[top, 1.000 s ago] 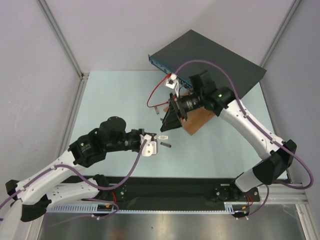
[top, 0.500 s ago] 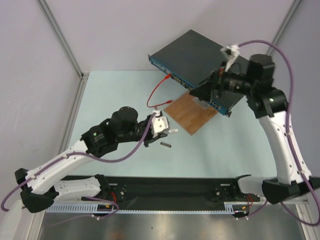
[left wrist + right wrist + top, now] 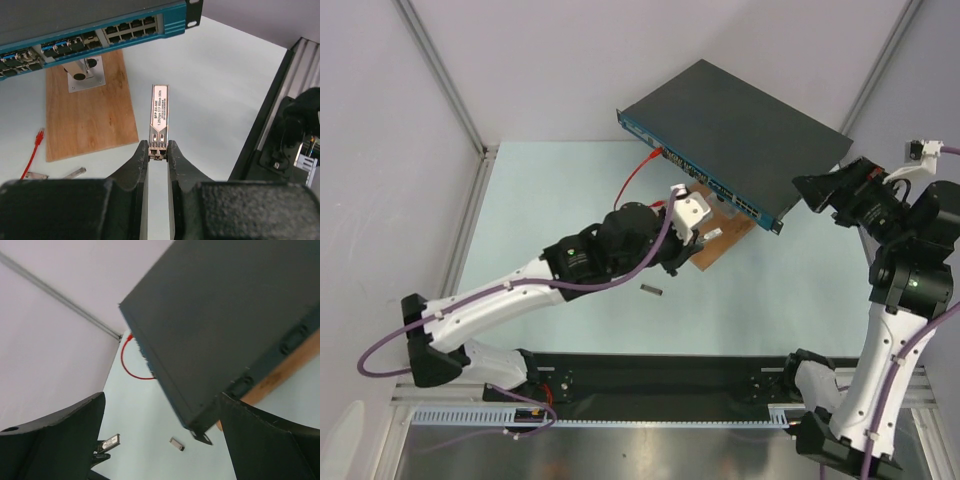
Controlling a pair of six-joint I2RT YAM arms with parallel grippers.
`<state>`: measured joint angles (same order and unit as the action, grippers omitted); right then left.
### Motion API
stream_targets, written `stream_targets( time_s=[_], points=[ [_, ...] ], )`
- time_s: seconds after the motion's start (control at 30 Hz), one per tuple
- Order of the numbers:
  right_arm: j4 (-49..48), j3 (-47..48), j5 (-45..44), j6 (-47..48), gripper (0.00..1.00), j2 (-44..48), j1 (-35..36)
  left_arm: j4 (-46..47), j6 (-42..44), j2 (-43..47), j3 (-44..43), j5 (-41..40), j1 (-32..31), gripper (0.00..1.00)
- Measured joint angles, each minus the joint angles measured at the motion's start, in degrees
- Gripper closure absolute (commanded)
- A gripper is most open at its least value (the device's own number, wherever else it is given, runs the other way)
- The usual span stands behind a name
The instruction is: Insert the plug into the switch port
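My left gripper (image 3: 158, 148), pinching the plug (image 3: 159, 112), is closing on the switch (image 3: 100, 36) just ahead. My right gripper (image 3: 162, 396) is backing off, jaws spread and empty.

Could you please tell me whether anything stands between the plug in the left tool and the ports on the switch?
Nothing visible does. In the left wrist view the plug, held by the left tool, points across open space at the blue front of the switch. The wooden board and its metal bracket lie off to one side.
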<state>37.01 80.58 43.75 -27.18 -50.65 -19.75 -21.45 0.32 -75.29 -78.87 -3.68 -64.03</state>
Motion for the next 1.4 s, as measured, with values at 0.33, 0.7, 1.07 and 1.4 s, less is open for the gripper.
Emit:
stream_targets(
  time_s=[0.33, 0.7, 1.07, 1.4],
  points=[
    [-2.6, -14.7, 11.3, -8.2, 0.0, -3.8, -14.3, 2.1, -3.6, -7.3, -4.0, -8.6, -0.8, 1.0],
    [-23.1, -26.2, 12.8, -21.2, 0.07, -5.0, -7.5, 3.3, -5.4, -11.4, -7.3, -12.2, -0.6, 1.0],
    [-27.8, -28.4, 10.9, -21.8, 0.62, -5.2, -5.9, 3.4, -5.4, -16.0, -12.9, -12.2, 2.0, 1.0],
    [-27.7, -28.4, 10.6, -21.0, 0.84, -5.0, -5.8, 3.3, -5.4, -18.0, -13.5, -12.2, 2.5, 1.0]
  ],
)
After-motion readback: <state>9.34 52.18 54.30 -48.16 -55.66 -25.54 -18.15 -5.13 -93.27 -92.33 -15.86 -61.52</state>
